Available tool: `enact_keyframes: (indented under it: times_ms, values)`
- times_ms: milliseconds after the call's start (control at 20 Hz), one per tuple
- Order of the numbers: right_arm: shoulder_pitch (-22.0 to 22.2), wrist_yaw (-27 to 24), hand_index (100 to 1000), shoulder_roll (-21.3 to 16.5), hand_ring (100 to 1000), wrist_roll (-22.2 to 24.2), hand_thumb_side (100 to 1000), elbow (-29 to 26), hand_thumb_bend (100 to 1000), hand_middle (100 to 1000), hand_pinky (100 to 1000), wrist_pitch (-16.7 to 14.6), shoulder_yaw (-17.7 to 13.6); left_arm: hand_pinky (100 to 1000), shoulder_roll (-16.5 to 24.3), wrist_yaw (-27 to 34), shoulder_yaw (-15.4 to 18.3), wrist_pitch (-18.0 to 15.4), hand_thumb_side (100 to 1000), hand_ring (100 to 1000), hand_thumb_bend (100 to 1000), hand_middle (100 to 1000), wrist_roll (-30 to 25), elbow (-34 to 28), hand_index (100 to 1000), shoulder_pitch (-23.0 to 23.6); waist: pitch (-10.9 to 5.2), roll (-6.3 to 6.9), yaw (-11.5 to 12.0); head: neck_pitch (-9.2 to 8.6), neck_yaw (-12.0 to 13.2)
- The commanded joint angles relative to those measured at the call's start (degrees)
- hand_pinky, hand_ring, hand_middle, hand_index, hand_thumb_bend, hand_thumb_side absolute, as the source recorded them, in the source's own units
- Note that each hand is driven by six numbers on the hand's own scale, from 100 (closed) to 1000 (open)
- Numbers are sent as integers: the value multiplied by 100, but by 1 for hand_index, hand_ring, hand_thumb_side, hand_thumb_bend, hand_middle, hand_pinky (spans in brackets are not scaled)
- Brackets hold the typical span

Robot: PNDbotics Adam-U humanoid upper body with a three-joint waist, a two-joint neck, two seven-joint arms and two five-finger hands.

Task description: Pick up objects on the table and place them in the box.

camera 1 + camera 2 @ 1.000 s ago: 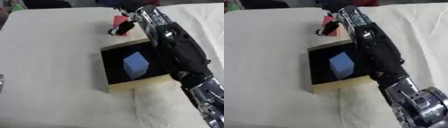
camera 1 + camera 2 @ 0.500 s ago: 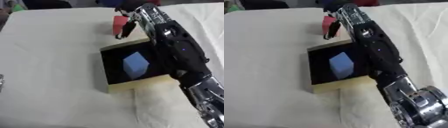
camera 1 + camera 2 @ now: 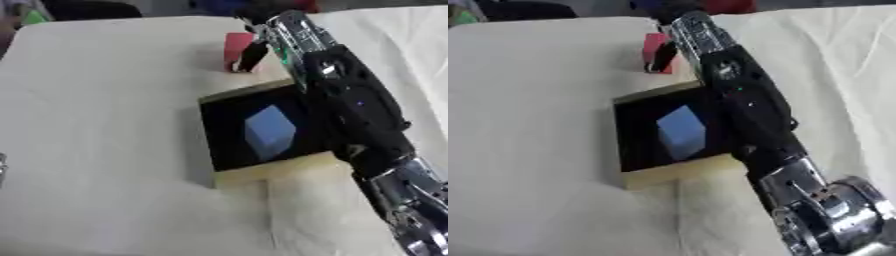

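From my remote station: a red block (image 3: 236, 44) by my open black-and-silver right hand (image 3: 254, 52); a pale blue cube (image 3: 269, 131) inside the black-lined, tan-walled box (image 3: 271, 172); a cream tablecloth (image 3: 96, 125) underneath.

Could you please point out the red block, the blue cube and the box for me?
red block (image 3: 234, 46): left eye view, on its upper face.
blue cube (image 3: 269, 131): left eye view, on the middle of its front face.
box (image 3: 271, 172): left eye view, on the pale near wall.
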Motion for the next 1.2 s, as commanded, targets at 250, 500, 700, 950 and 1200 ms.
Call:
enact_keyframes:
  times_ms: [250, 500, 700, 950, 1200]
  values:
    - [-227, 151, 1000, -176, 935, 23, 481, 121, 446, 838, 875, 177, -151, 748, 81, 18, 20, -3, 851, 710, 100, 732, -22, -79, 935, -65, -57, 20, 33, -97, -14]
    - [-287, 99, 1000, -368, 933, 59, 491, 264, 427, 838, 873, 277, -182, 748, 77, 17, 18, -3, 854, 709, 100, 732, -22, -79, 934, -67, -23, 21, 53, -127, -27]
    - [-306, 183, 1000, -338, 928, 18, 503, 341, 379, 833, 869, 466, -251, 747, 66, 22, 10, 3, 857, 708, 100, 732, -28, -79, 934, -68, 0, 26, 71, -155, -43]
    - [-278, 103, 1000, -229, 919, -66, 533, 370, 313, 822, 863, 551, -311, 747, 59, 27, 10, 4, 857, 708, 100, 732, -33, -79, 934, -73, 19, 32, 90, -169, -60]
    - [-253, -234, 1000, -135, 915, -107, 559, 308, 279, 819, 863, 440, -265, 747, 54, 29, 7, 8, 857, 708, 100, 732, -47, -79, 934, -81, 31, 30, 103, -168, -64]
